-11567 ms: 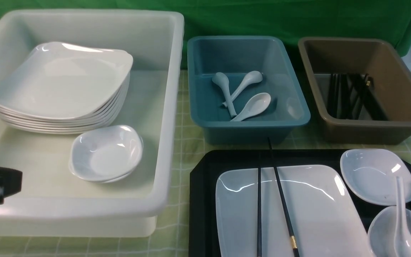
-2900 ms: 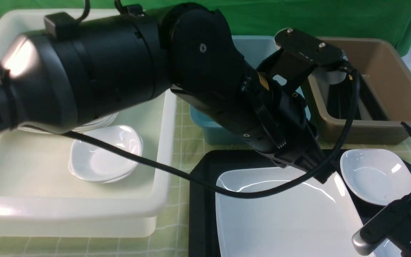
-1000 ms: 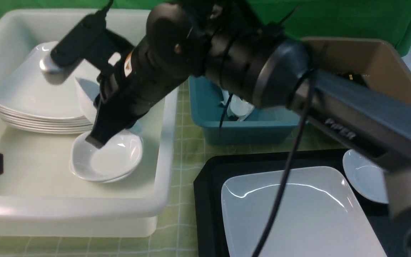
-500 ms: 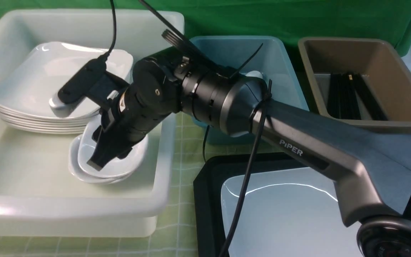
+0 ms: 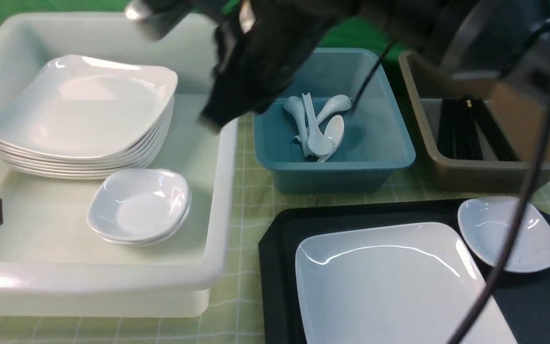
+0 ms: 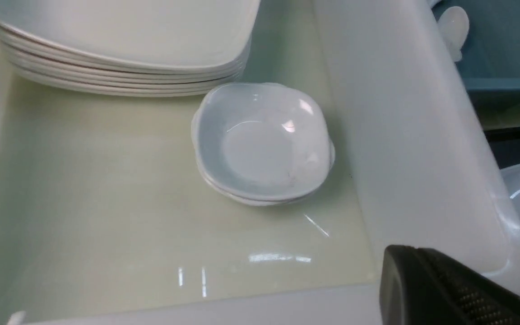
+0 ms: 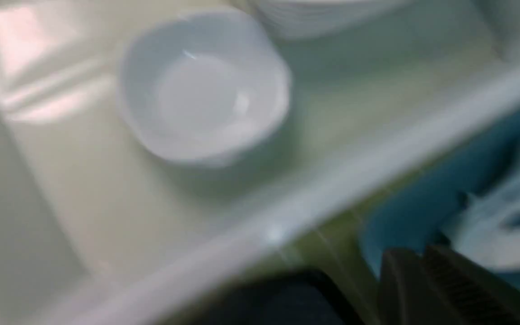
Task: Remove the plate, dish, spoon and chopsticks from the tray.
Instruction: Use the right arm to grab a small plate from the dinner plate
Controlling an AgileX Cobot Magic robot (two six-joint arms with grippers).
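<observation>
On your table point(image 5: 246, 191), the left tub point(image 5: 222, 200) fills the left side from the far edge almost to the near edge. Inside it you have a stack of plates point(image 5: 84, 110) in the far left part. A stack of dishes point(image 5: 139, 205) sits in front of that, toward the tub's right wall. Along the far edge, right of that tub, the middle tub point(image 5: 332, 177) holds the spoons point(image 5: 320, 129), lying together. The right tub point(image 5: 485, 177) beside it holds the chopsticks point(image 5: 461, 129). Your tray point(image 5: 275, 267) sits at the near right corner, in front of those two tubs. On it, the plate point(image 5: 389, 286) lies toward the near edge, and the dish point(image 5: 490, 229) lies in the far right corner, just beside the plate.
</observation>
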